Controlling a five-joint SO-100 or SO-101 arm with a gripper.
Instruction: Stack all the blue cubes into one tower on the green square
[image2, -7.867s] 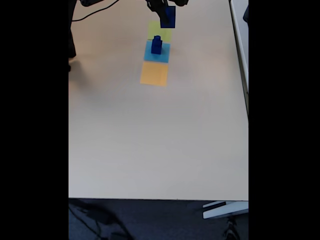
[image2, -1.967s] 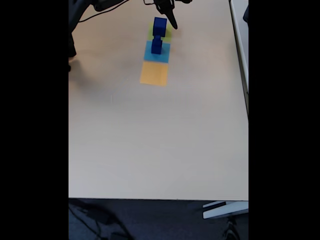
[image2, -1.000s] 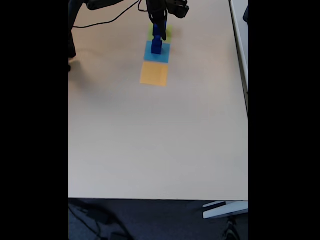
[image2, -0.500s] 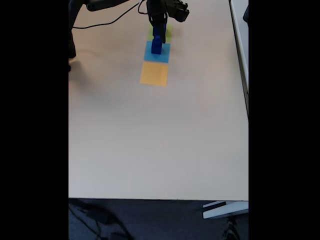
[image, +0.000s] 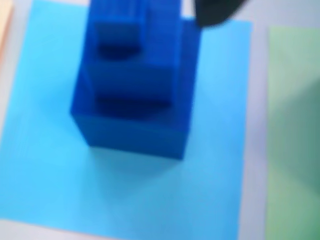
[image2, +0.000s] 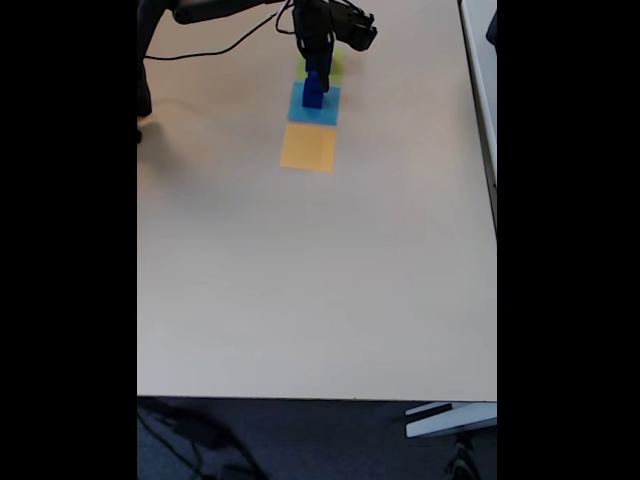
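Observation:
Three blue cubes (image: 135, 95) stand stacked, largest at the bottom, on a flat light-blue square (image: 125, 185). In the fixed view this stack (image2: 313, 93) is at the far end of the table. My gripper (image2: 316, 68) hangs right over the stack's top and looks open. One dark fingertip (image: 215, 12) shows just right of the top cube, apart from it. The other finger is out of frame. The green square (image: 295, 130) lies beside the light-blue one. In the fixed view the arm covers most of the green square (image2: 332, 66) and whatever stands on it.
An orange square (image2: 308, 147) lies on the near side of the light-blue one (image2: 300, 108). A black cable (image2: 220, 45) runs over the table at the far left. The beige table (image2: 320, 280) ends at its near edge low in the fixed view.
7.9 s ago the gripper held the largest blue cube in the air; 2 s ago that cube stood on the green square. Since then the gripper has moved over the stack and come lower.

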